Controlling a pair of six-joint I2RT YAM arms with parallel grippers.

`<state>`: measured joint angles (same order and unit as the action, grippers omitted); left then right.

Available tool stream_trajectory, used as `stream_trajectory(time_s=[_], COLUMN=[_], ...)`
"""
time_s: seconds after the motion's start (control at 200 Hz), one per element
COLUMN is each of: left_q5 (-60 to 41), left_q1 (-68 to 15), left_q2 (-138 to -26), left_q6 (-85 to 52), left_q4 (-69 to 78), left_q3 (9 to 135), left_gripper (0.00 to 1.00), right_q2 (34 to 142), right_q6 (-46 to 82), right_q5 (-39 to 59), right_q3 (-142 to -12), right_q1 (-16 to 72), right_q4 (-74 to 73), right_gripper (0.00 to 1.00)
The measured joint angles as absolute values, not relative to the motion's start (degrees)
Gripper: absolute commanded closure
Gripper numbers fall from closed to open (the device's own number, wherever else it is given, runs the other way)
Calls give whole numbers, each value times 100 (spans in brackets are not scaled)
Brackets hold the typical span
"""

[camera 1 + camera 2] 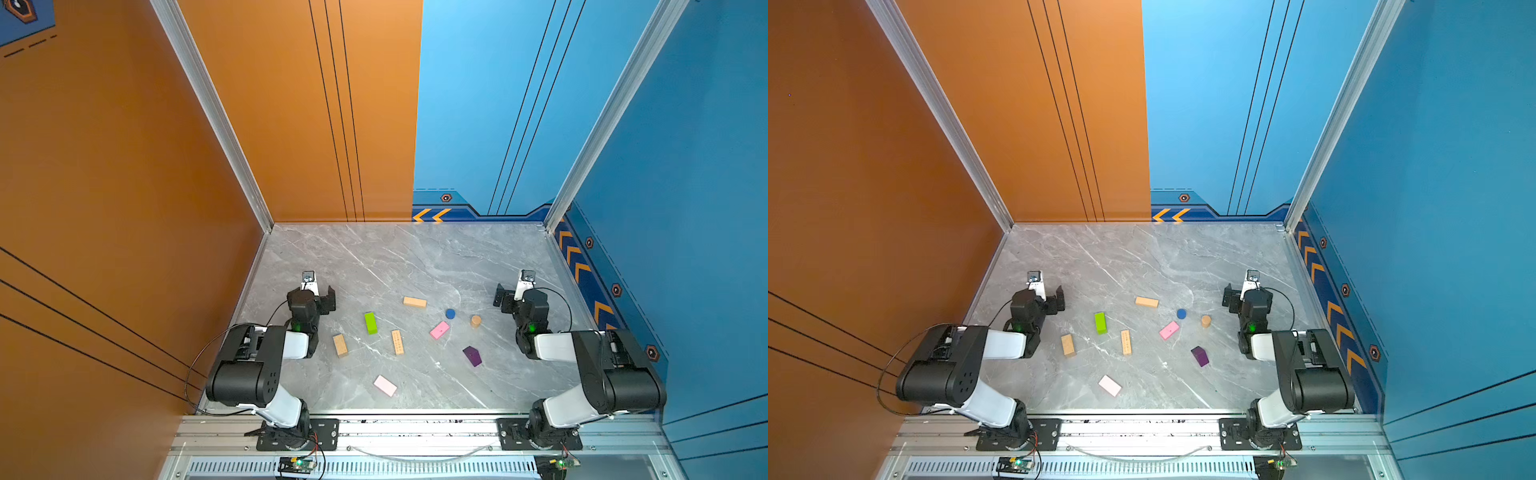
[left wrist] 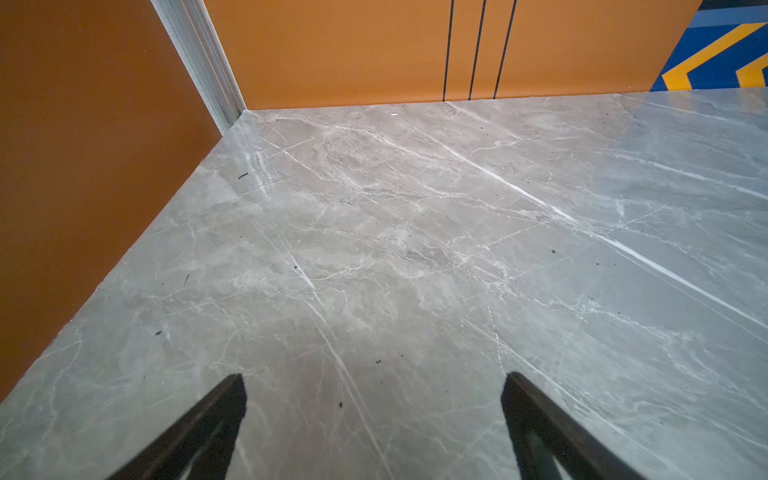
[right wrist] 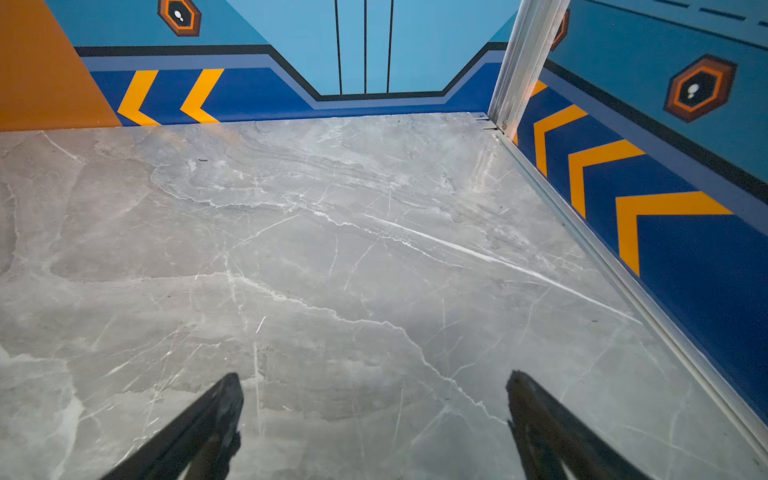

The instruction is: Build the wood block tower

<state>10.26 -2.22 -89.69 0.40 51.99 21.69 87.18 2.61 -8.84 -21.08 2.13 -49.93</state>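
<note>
Tower: not begun; every block lies alone on the table (image 1: 374, 257), none touching another.
Landmark: green bar (image 1: 370, 323), lying flat.
Close to the green bar: tan block (image 1: 340, 345) near it, on the left arm's side and closer to the arm bases; thin tan bar (image 1: 397, 342) near it on the opposite side.
Right of the green bar: tan bar (image 1: 414, 302) toward the back wall, then pink slab (image 1: 439, 330), blue cylinder (image 1: 450, 313), tan cylinder (image 1: 476, 321) and purple block (image 1: 472, 356).
Well apart from the green bar: second pink slab (image 1: 385, 385), toward the bases.
Left end effector (image 2: 374, 376): jaws spread, nothing between them, above bare table left of the green bar.
Right end effector (image 3: 374, 374): jaws spread and empty, far right of the green bar, beyond the tan cylinder.
Step in hand: probably the first pick, a base piece.
Doing it well: take the tan block or green bar with the left arm, jaws squared across the narrow width, gripped mid-length. Set it on open table clear of the other blocks.
Order: broad flat pieces low, cylinders higher, purple block last.
</note>
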Motion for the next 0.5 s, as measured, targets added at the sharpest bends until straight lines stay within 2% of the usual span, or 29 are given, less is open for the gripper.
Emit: stream_trajectory(time_s=[0.501], left_q5=[965], left_q1=[-187], left_q2=[-8969], left_q6=[36], left_q4=[5199], left_q3=[2169], left_gripper=[2], right_q2=[8718], right_q6=[259], right_q5=[-884], right_q3=[-2108], right_q1=[213], right_q4=[-4993], right_gripper=[0])
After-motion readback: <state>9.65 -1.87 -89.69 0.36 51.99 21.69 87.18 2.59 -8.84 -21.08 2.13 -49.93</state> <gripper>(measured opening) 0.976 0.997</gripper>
